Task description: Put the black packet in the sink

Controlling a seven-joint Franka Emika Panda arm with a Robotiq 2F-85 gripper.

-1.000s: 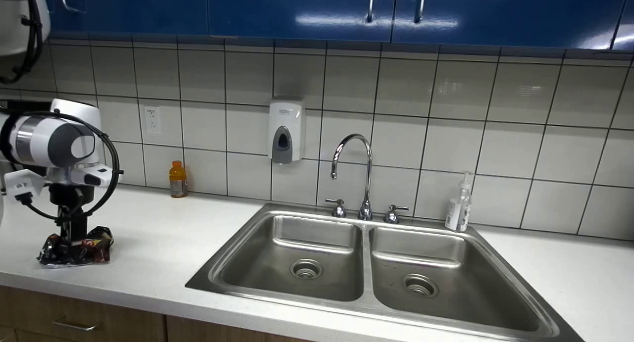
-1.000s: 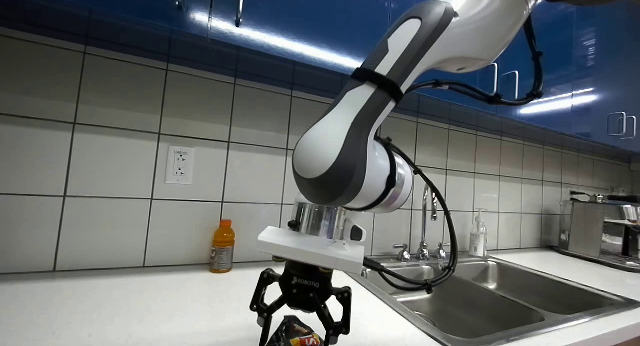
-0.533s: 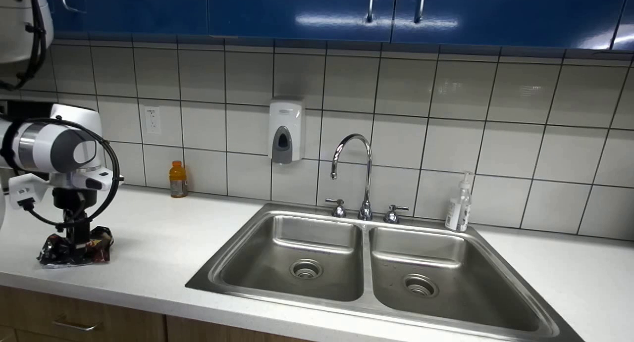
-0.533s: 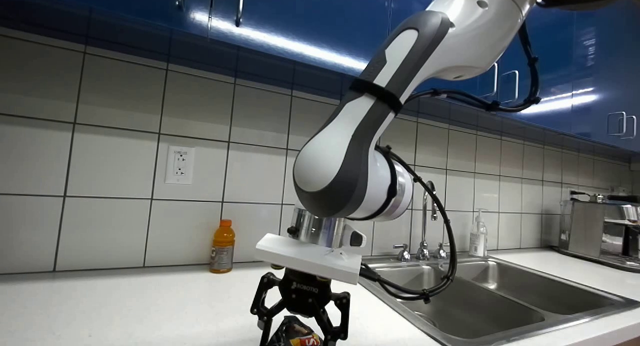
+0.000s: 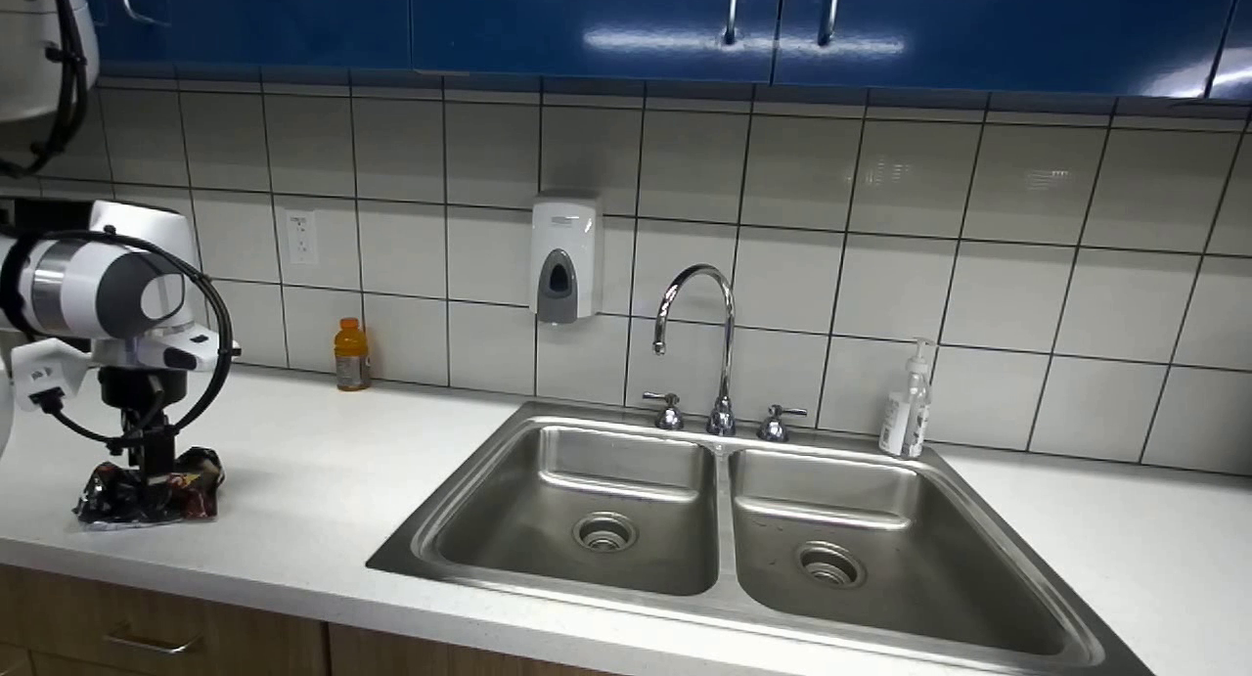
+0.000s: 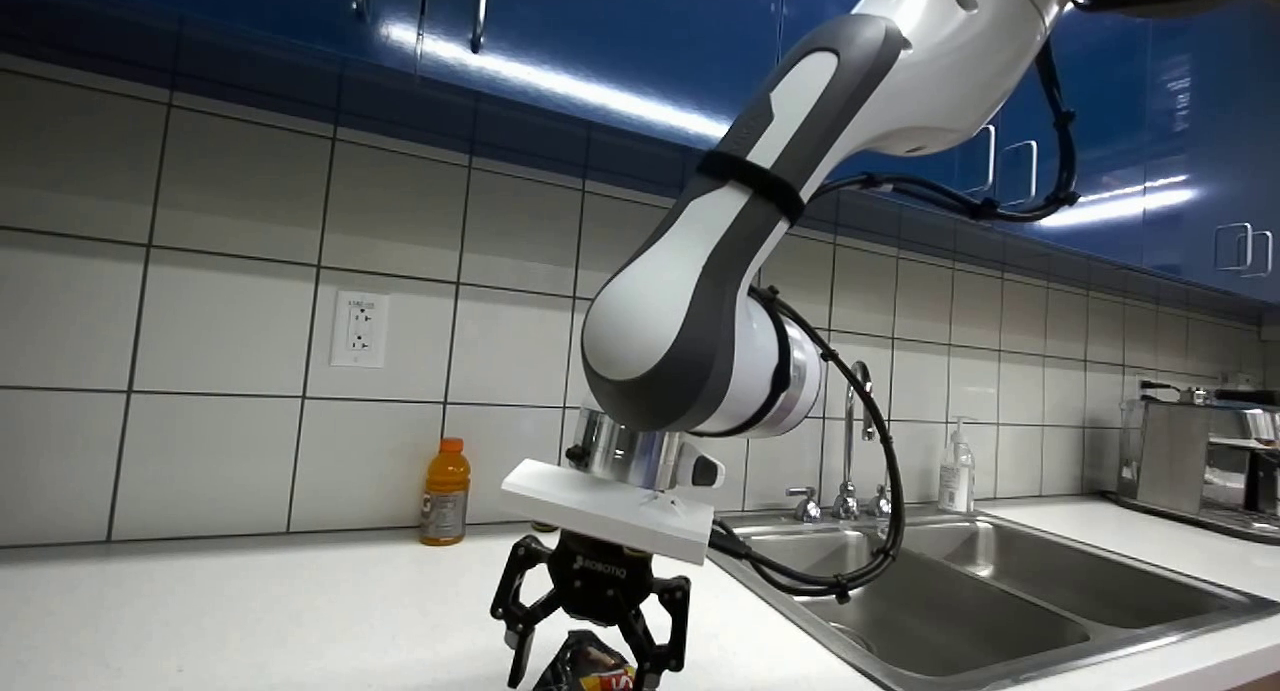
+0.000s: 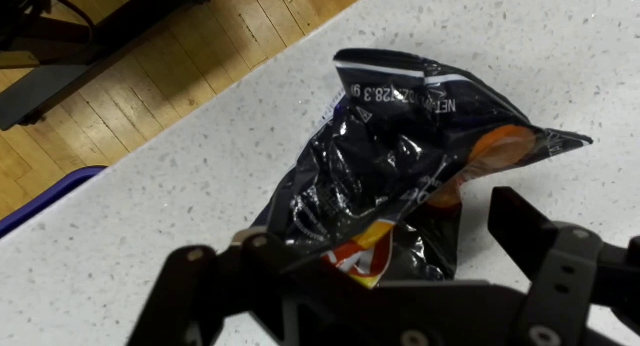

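Observation:
The black packet (image 5: 202, 482) lies crumpled on the white counter, left of the sink, in an exterior view. Its top with red and yellow print also shows in an exterior view (image 6: 588, 665), cut off by the lower edge. In the wrist view the packet (image 7: 375, 150) shows a folded end and orange and red print. My gripper (image 7: 395, 213) is open around the packet. The right finger stands apart from it with a gap; the left finger overlaps its edge, and I cannot tell whether it touches. The double-basin steel sink (image 5: 726, 519) also shows in an exterior view (image 6: 825, 629).
An orange bottle (image 5: 352, 354) stands by the tiled wall, behind the packet. A chrome faucet (image 5: 726, 363) rises behind the sink. A clear pump bottle (image 5: 906, 412) stands at its back right. The counter's front edge and wooden floor (image 7: 215, 50) lie near the packet.
The arm has barely moved over the packet in both exterior views. The fingers stay apart and the packet has not moved.

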